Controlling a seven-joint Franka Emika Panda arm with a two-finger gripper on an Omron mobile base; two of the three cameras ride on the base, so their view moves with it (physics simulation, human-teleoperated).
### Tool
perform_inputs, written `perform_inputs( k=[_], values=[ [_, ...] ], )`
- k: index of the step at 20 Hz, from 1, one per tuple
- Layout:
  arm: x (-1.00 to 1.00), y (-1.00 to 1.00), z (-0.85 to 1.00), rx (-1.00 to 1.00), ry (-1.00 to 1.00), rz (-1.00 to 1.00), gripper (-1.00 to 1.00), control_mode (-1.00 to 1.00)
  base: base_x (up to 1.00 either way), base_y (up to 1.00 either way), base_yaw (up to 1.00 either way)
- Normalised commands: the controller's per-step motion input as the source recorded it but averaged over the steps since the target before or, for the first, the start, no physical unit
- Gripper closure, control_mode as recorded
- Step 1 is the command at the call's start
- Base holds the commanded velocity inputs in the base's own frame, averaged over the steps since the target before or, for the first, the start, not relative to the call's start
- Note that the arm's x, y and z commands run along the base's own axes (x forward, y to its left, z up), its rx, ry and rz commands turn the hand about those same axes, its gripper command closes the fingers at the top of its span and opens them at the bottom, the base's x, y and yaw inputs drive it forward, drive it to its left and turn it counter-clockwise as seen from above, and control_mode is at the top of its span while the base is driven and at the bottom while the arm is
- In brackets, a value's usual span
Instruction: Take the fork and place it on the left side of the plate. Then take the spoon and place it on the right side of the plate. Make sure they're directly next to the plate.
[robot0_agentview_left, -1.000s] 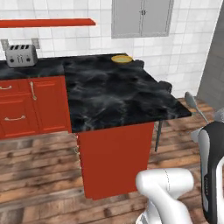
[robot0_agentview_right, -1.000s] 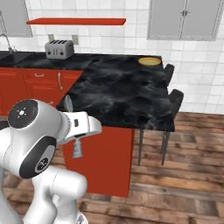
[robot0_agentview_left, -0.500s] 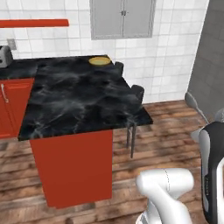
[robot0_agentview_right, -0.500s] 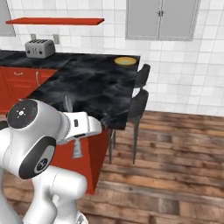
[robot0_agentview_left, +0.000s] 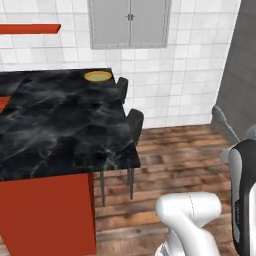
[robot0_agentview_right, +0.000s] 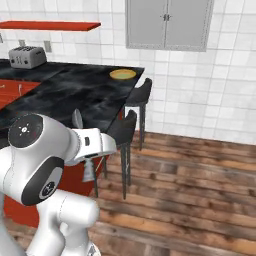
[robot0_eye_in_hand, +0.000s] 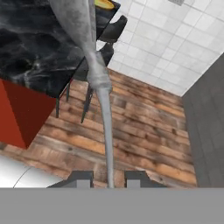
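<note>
Spoon (robot0_eye_in_hand: 98, 74) was held by its thin handle in the clenched end effector (robot0_eye_in_hand: 109, 178), bowl pointing away, out over the wooden floor beside the counter (robot0_agentview_left: 60, 125). Carrying it level and low seemed advisable, then setting it directly against the right of the plate (robot0_agentview_right: 123, 74), which sat at the counter's far corner; whether anything lay on it could not be told.
</note>
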Motion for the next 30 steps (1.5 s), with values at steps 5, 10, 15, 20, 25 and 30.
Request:
perform_inputs(
  k=[5, 10, 15, 20, 25, 30],
  values=[
    [0.00, 0.00, 0.00, 0.00, 0.00, 0.00, 1.00, 1.00, 0.90, -0.71, 0.25],
    [0.00, 0.00, 0.00, 0.00, 0.00, 0.00, 1.00, 1.00, 0.90, -0.66, 0.27],
    [0.00, 0.00, 0.00, 0.00, 0.00, 0.00, 1.00, 1.00, 0.84, -0.70, 0.27],
    [0.00, 0.00, 0.00, 0.00, 0.00, 0.00, 1.00, 1.00, 0.68, -0.81, 0.25],
    [0.00, 0.00, 0.00, 0.00, 0.00, 0.00, 1.00, 1.00, 0.62, -0.79, 0.26],
    [0.00, 0.00, 0.00, 0.00, 0.00, 0.00, 1.00, 1.00, 0.64, -0.73, 0.28]
  ],
)
